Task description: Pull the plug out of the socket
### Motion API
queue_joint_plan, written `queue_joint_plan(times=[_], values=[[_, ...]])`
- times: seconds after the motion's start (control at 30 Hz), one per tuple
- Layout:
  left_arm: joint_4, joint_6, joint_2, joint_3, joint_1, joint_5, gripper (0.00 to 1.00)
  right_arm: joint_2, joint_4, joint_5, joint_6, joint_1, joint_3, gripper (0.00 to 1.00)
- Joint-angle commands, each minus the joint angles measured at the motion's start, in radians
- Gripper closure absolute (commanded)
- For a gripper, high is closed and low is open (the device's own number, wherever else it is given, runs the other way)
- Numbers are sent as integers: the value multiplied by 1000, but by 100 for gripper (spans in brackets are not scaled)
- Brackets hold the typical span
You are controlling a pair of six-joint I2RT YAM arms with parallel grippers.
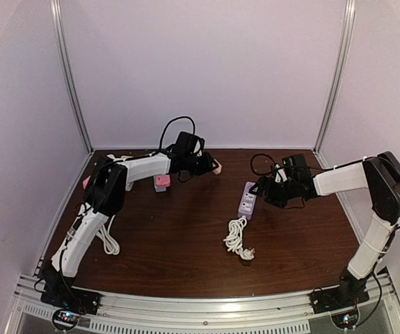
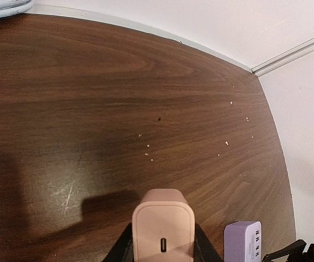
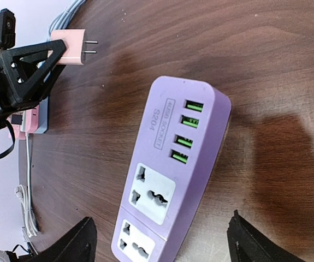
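Two arms (image 1: 147,167), one purple power strip (image 3: 173,164), one pink plug (image 3: 69,46) (plus one pink block (image 1: 161,182)), one coiled white cord (image 1: 237,236)

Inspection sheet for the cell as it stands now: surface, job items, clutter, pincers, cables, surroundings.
Surface: dark wood table, a few pale specks.
Job's things: pink plug is out of the socket, prongs bare in the air; purple power strip lies flat, outlets in view are empty.
Clutter: pink and grey block on the table beside the left arm.
Grippers: left pincer is shut on the pink plug; right pincer is open, fingers either side of the strip's end, not touching it.
Cables: coiled white cord at the strip's near end; loose white cord by the left arm.
Surroundings: white walls with metal corner posts.
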State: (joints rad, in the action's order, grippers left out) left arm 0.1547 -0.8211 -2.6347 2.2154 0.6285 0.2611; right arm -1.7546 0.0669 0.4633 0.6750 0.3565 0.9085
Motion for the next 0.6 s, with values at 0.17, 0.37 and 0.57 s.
queue_joint_plan(times=[0.17,0.37,0.57], values=[[-48,-58,-103,136,0,48,63,102,-100,-99,-63,-7,10,15],[-24,-76,-120,162,-4,46,54,121,-117,-103,-71,-6,15,15],[62,-10,-78,162,-24,29,39,141,-128,-116,-78,-7,8,14]])
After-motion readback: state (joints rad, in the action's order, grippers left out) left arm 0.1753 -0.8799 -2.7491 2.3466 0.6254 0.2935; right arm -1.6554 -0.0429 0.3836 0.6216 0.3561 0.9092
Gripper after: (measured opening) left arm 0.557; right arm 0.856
